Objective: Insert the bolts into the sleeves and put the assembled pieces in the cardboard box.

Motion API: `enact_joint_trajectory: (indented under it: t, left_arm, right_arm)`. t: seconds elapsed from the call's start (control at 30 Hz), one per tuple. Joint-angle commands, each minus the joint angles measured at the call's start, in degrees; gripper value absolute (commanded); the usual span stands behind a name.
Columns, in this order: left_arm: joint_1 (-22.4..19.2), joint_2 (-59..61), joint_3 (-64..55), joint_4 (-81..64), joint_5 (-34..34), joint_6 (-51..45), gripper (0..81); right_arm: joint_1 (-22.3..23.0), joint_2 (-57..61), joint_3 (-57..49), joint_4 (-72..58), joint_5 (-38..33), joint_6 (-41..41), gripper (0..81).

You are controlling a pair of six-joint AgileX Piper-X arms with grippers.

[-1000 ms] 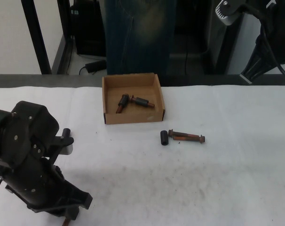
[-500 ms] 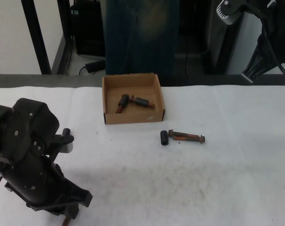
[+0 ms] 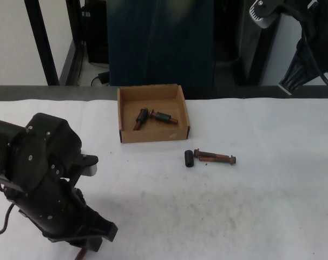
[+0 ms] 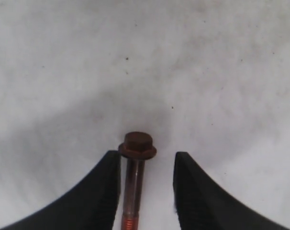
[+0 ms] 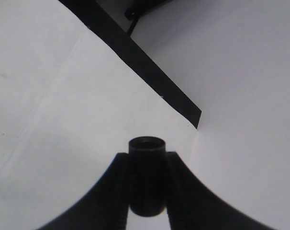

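My left gripper [image 4: 147,191] is part open around a rusty bolt [image 4: 135,165], whose hex head juts past the fingertips above the white cloth. In the high view the left arm [image 3: 45,184] fills the near left corner, with the bolt's end [image 3: 81,254] poking out below it. My right gripper [image 5: 146,191] is shut on a black sleeve [image 5: 146,175], held high over the cloth. The cardboard box [image 3: 127,116] at the back centre holds two assembled pieces [image 3: 153,117]. In front of the box lie a loose black sleeve [image 3: 189,158] and two bolts [image 3: 215,157].
The bench is covered with a white cloth [image 3: 250,206]. Its far edge is a dark strip [image 5: 135,62]. The right arm [image 3: 307,38] hangs raised at the back right. Open cloth stretches across the middle and right.
The left arm has shifted to the right with its gripper part open. The box and loose parts have not moved.
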Motion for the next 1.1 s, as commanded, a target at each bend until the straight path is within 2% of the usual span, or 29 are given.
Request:
enact_joint_trajectory:
  t: [0.0, 0.27, 0.7, 0.8, 0.93, 1.07]
  left_arm:
    - [-0.2, -0.76, -0.12, 0.69, -0.61, 0.33, 35.4]
    - [-0.2, -0.76, -0.11, 0.65, -3.07, 3.75, 35.4]
    - [-0.2, -0.38, 1.84, -1.45, -2.79, 3.96, 35.0]
    - [-0.2, -0.38, 1.84, -2.34, -2.67, 3.96, 26.1]
    - [-0.2, -0.38, 1.84, -2.34, 1.1, 3.96, 0.5]
    - [-0.2, -0.38, 1.84, -2.49, 4.48, 3.96, 0.8]
  right_arm:
    - [0.07, 0.06, -0.56, -0.63, 1.45, -0.07, 0.0]
    - [0.07, 0.06, -0.56, -0.95, 1.43, -0.07, 0.0]
    - [0.07, 0.06, -0.56, -2.29, 1.43, -0.07, 0.0]
    - [0.07, 0.06, -0.56, -2.29, 1.43, -0.07, 0.0]
    - [0.07, 0.06, -0.56, -2.29, 1.43, -0.07, 0.0]
    - [0.07, 0.06, -0.56, -2.29, 1.43, -0.07, 0.0]
